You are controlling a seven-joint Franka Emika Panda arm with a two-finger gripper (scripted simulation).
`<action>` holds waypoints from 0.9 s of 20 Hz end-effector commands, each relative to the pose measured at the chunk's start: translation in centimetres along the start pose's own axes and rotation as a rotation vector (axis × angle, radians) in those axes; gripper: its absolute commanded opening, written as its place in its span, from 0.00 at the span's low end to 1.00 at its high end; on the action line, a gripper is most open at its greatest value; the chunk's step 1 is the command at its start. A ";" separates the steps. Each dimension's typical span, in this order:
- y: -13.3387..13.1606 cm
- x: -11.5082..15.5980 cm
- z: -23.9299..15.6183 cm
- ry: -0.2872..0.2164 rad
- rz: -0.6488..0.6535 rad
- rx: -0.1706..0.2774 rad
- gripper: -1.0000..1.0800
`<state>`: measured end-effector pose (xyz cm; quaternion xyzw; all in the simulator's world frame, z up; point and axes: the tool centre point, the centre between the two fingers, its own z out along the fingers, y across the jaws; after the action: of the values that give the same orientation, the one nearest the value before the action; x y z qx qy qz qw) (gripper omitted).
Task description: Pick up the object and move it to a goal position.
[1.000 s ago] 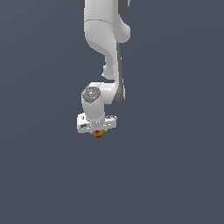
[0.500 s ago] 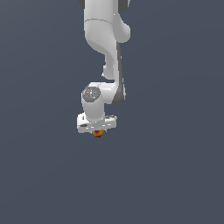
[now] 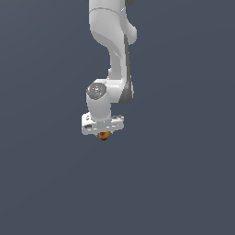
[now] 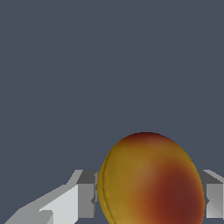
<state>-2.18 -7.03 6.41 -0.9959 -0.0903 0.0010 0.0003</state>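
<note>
The object is a small roundish ball, mottled red, orange and yellow. In the exterior view it [image 3: 104, 135] peeks out just under the white gripper [image 3: 103, 134] at the end of the arm. In the wrist view the ball [image 4: 151, 181] fills the space between the two grey fingers [image 4: 83, 194], which press on its two sides. The gripper is shut on the ball. Its fingertips just show on either side of the ball in the exterior view.
The white Panda arm [image 3: 112, 41] reaches down from the top of the exterior view. All around is a plain dark grey-blue surface [image 3: 183, 174]. No goal marker shows in either view.
</note>
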 end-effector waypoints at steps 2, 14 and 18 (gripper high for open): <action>-0.6 -0.5 -2.1 0.002 0.000 -0.001 0.00; -3.6 -3.5 -12.7 0.002 0.000 -0.001 0.00; -4.8 -4.6 -16.7 0.002 0.000 -0.002 0.00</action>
<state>-6.98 -3.52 21.53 -0.9959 -0.0904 0.0006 -0.0003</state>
